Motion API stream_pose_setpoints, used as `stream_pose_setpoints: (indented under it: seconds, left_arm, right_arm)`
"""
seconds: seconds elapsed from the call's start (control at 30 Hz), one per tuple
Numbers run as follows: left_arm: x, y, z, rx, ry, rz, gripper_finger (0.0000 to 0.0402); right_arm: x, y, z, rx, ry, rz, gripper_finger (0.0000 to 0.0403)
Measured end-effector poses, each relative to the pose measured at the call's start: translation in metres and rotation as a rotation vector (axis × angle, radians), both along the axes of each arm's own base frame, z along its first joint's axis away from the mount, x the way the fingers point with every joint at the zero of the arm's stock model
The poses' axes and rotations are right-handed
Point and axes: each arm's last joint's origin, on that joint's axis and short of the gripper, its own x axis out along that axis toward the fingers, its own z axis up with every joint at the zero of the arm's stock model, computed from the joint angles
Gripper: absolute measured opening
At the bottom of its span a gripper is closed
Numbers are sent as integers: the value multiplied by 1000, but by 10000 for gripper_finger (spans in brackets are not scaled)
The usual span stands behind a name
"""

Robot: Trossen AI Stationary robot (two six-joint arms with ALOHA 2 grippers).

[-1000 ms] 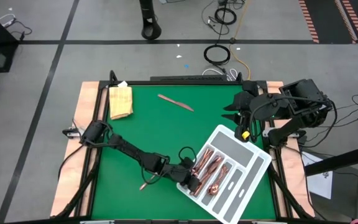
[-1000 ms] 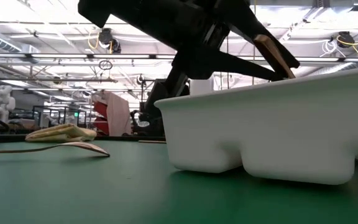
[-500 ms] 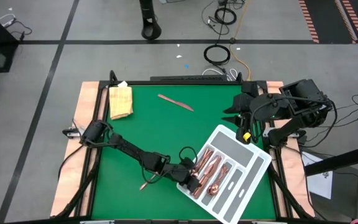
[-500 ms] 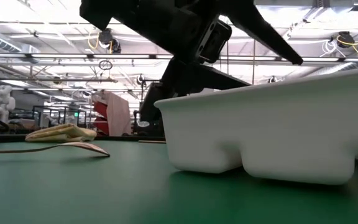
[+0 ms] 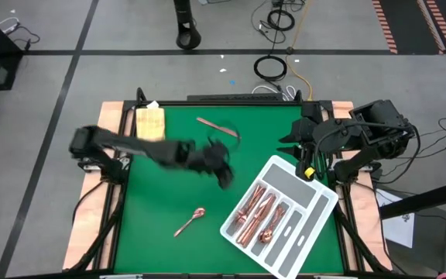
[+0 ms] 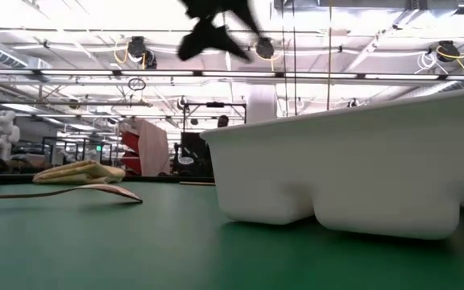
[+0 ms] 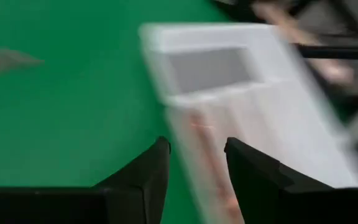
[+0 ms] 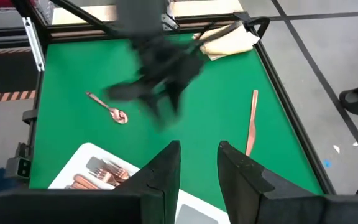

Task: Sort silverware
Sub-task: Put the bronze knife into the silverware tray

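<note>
The silverware is copper-coloured. Several pieces (image 5: 258, 213) lie in the white-and-grey tray (image 5: 327, 203) at the near right. A spoon (image 5: 190, 222) lies on the green mat left of the tray, and a knife (image 5: 219, 126) lies near the far edge. My left gripper (image 5: 224, 177) hangs open and empty above the mat's middle, up and left of the tray (image 7: 229, 37), blurred by motion. In its wrist view nothing is between the fingers of the left gripper (image 7: 196, 149). My right gripper (image 5: 285, 139) waits open at the far right, and nothing is held in the right gripper (image 8: 197, 152) in its wrist view.
A folded yellow cloth (image 5: 150, 124) lies at the far left corner of the mat. The tray sits slanted, its near end close to the front edge. Bare green mat lies between the spoon, the knife and the cloth. Cables lie on the floor beyond the table.
My left gripper opened over the tray's near-left end and let go of a copper piece, which dropped into the tray. It then rose fast and swung toward the far edge and a little left, to above the mat's middle.
</note>
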Motion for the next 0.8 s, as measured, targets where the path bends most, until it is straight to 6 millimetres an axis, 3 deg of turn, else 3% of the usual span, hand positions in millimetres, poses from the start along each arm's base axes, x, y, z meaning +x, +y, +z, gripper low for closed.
stream_pose_setpoints:
  seconds: [0.13,0.33,0.6,0.7,0.8]
  left_arm:
    - [-32,72,15,238,180,7,164]
    - [-55,162,5,487,392,-233,164]
    - [-71,265,-73,473,599,-471,164]
    - [-76,287,-108,439,676,-539,164]
    - [-79,303,-128,389,636,-532,164]
  right_arm:
    - [0,-1,0,-29,-2,-7,93]
    - [0,-3,1,-95,-18,-58,93]
    - [0,-8,2,-141,-49,-161,93]
    - [0,-10,3,-169,-69,-218,93]
    - [0,-11,4,-189,-88,-267,93]
